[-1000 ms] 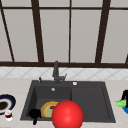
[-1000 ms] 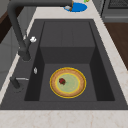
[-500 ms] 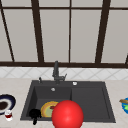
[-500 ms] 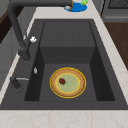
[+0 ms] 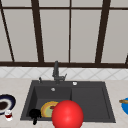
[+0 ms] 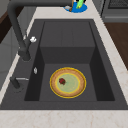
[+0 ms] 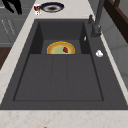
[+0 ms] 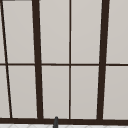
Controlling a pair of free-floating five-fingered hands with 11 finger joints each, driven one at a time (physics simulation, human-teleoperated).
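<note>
The left hand is being held at the sink's front-left rim, beside the round yellow-rimmed plate; its fingers' state cannot be told. A glossy red ball is being shown in front.

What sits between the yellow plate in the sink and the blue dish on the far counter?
In the left side view, only the sink's bare raised ledge lies between the yellow plate and the blue dish.

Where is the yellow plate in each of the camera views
Front view: plate low and left of centre in the sink basin, partly behind a red ball, beside the left hand.
Left side view: plate in the centre, on the near basin's floor.
Right side view: plate above centre, in the far basin.
Upper view: not in it.
Shared landmark: the faucet.
</note>
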